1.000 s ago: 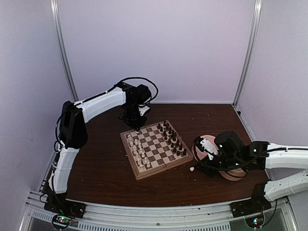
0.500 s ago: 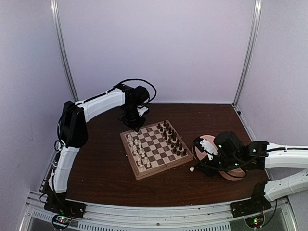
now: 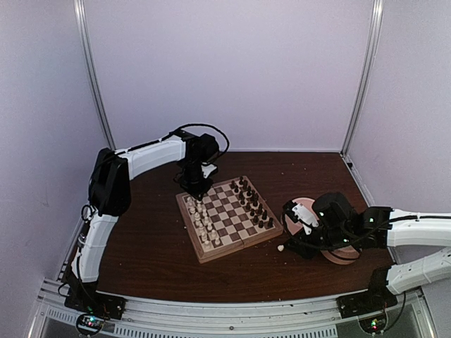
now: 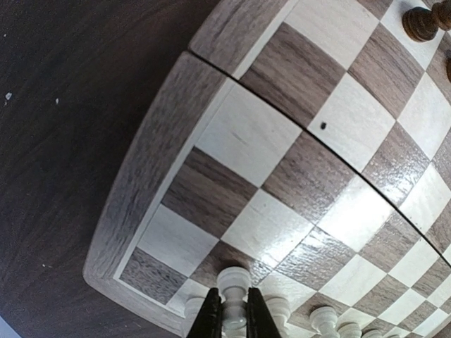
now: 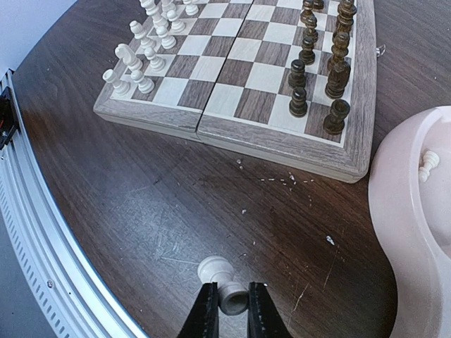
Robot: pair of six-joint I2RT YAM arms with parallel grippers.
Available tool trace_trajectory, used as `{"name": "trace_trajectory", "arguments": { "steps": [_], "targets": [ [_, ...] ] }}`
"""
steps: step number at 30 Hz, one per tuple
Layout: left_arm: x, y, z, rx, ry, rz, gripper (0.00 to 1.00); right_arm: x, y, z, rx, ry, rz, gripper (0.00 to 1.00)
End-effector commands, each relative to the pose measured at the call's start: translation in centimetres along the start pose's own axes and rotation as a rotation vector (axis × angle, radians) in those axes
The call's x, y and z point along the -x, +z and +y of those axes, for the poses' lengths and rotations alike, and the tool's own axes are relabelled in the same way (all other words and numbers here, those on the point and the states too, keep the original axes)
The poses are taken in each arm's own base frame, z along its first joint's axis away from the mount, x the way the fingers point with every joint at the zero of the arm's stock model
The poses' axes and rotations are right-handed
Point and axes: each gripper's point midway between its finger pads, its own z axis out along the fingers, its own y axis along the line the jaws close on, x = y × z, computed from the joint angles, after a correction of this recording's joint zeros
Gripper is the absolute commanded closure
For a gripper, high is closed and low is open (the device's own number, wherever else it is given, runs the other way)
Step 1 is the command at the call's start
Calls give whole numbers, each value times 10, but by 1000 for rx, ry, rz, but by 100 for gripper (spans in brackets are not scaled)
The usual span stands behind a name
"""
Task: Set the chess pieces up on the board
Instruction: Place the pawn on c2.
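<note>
While left hand [image 4: 233,318] pinches a cream piece [image 4: 233,282] over the board [image 4: 144,172], right hand [image 5: 228,310] grips second piece [image 5: 220,276]

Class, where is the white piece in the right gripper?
Top view: the white piece is right of centre, between the board's right corner and the pink bowl.

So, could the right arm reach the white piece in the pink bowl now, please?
Probably not yet: the right gripper is shut on another piece, though the bowl piece lies close and uncovered.

Left tool [image 4: 233,320], pointing down, pinches 1 chess piece [image 4: 233,284], and right tool [image 5: 227,310], held low, pinches a 2nd chess piece [image 5: 217,270].
</note>
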Motion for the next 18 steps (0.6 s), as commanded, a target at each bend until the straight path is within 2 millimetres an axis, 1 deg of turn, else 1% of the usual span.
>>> {"name": "trace_trajectory", "arguments": {
  "steps": [1,5,7,10,14,18],
  "targets": [
    [3,9,3,-17,-10,-5,90,14,-3,2,-7,-9,-40,100],
    [2,11,3,-16,-10,0,83,14,-3,3,-6,-10,-40,100],
    [2,10,3,-17,-11,-2,79,13,-3,2,-7,-10,-38,100],
    [3,6,3,-19,-13,-10,75,13,-3,2,-6,-8,-38,100],
    [6,-2,3,-21,-13,-26,75,14,-3,3,-5,-9,-39,100],
    [7,-3,2,-27,-12,-30,80,13,-3,3,-4,-7,-39,100]
  ]
}}
